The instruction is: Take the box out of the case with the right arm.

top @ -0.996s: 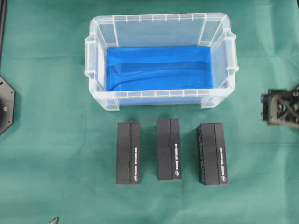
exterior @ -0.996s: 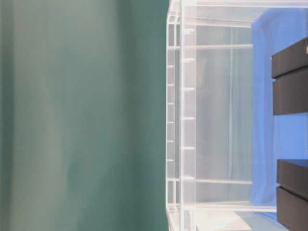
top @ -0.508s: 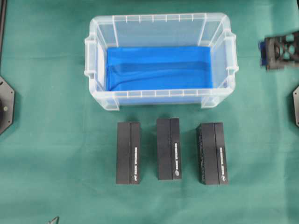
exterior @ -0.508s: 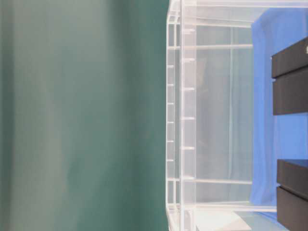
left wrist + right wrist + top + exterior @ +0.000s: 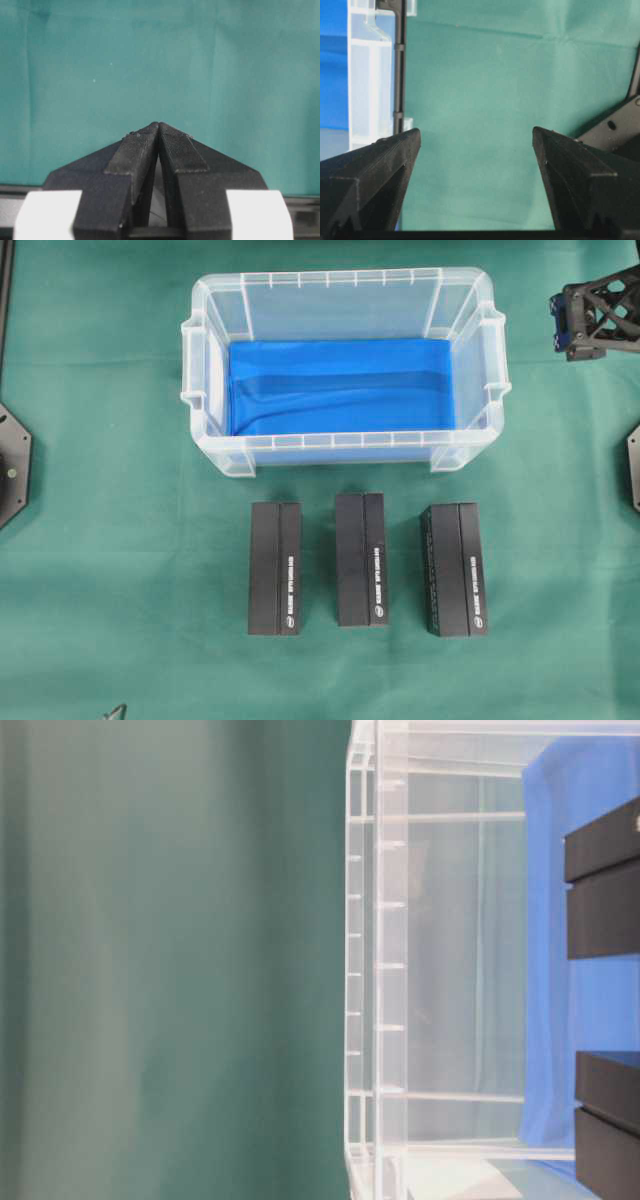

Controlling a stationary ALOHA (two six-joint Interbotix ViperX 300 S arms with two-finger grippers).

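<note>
From overhead, the right gripper has swung from beside the case's near right corner up to its far right corner over the last second, and it now sits outside the rim, well off the table's middle. The case holds only its blue sheet (no box inside that I can see), while three black boxes stand in a row on the green cloth just in front of it. To me that reads as the unloading being finished and the arm pulling clear.

The table-level view lies on its side: the clear case wall fills the middle, with dark boxes at the right edge and plain green cloth beyond.

The left wrist camera shows the left gripper with its fingertips pressed together on nothing, hanging over bare cloth.

The right wrist camera shows the right gripper's jaws standing wide apart and empty, with cloth between them and the case's end wall off to the left. The cloth is creased but otherwise bare.
</note>
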